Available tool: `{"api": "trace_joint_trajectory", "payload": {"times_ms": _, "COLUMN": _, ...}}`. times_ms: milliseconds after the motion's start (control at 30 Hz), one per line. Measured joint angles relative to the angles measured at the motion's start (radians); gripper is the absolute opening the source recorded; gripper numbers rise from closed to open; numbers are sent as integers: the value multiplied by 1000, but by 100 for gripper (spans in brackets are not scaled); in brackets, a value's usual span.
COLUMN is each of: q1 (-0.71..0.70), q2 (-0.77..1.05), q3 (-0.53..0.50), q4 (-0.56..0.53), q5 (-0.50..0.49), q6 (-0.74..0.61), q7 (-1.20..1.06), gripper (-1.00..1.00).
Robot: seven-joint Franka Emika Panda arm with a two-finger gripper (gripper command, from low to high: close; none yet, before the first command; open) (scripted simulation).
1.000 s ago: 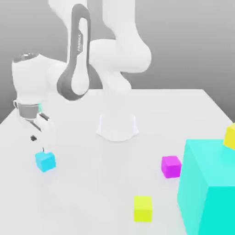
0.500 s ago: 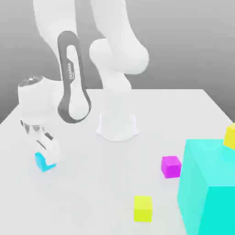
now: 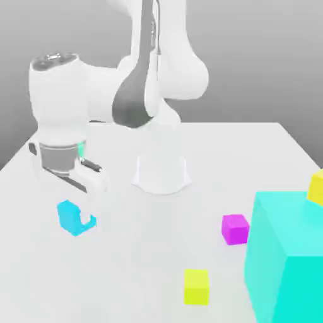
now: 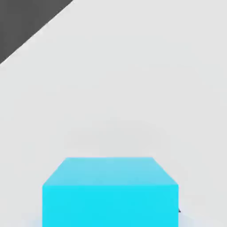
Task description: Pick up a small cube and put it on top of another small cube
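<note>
Blue cube (image 3: 68,217): one, small, plain, matte. You have it at the exterior view's left, in the pincer's grip, partly covered by a pale finger (image 3: 96,200). Whether its underside touches the table, you cannot tell. In the hand view it shows you a paler upper face and a brighter front face.

Pincer (image 3: 86,214): one, two-fingered, narrow, closed on your blue cube; pointing down.

Arm (image 3: 129,94): one, white with dark grey trim, reaching from its base to the exterior view's left, the hand (image 3: 60,158) above your blue cube.

Base (image 3: 161,173): one, white, standing on the far part of your table, near the middle from left to right.

Magenta cube (image 3: 234,229): one, small, on the table, right of centre, well apart from your pincer.

Lime cube (image 3: 196,287): one, small, on the table, nearer to you than the magenta one and left of it.

Turquoise cube (image 3: 284,277): one, huge, at the near right, cut by the picture's edge.

Yellow cube (image 3: 317,188): one, small, at the far right edge, cut off; it appears to you to sit on top of the turquoise cube.

Table (image 3: 139,252): one, pale, plain, under all your pieces.
</note>
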Motion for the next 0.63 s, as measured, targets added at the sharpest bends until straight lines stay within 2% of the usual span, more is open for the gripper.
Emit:
{"api": "trace_joint_trajectory", "payload": {"times_ms": 367, "q1": 266, "q2": -86, "q3": 314, "q4": 258, "q5": 81, "q6": -336, "q7": 349, "gripper": -100}}
{"api": "trace_joint_trajectory", "payload": {"times_ms": 433, "q1": 308, "q2": -74, "q3": 376, "q4": 295, "q5": 83, "q6": -362, "q7": 418, "gripper": -100}}
{"api": "trace_joint_trajectory", "payload": {"times_ms": 500, "q1": 347, "q2": -21, "q3": 440, "q4": 307, "q5": 61, "q6": -328, "q7": 498, "gripper": -100}}
{"api": "trace_joint_trajectory", "payload": {"times_ms": 533, "q1": 357, "q2": -5, "q3": 455, "q4": 305, "q5": 54, "q6": -313, "q7": 518, "gripper": 100}}
{"api": "trace_joint_trajectory", "payload": {"times_ms": 633, "q1": 357, "q2": -5, "q3": 455, "q4": 305, "q5": 54, "q6": -313, "q7": 518, "gripper": 100}}
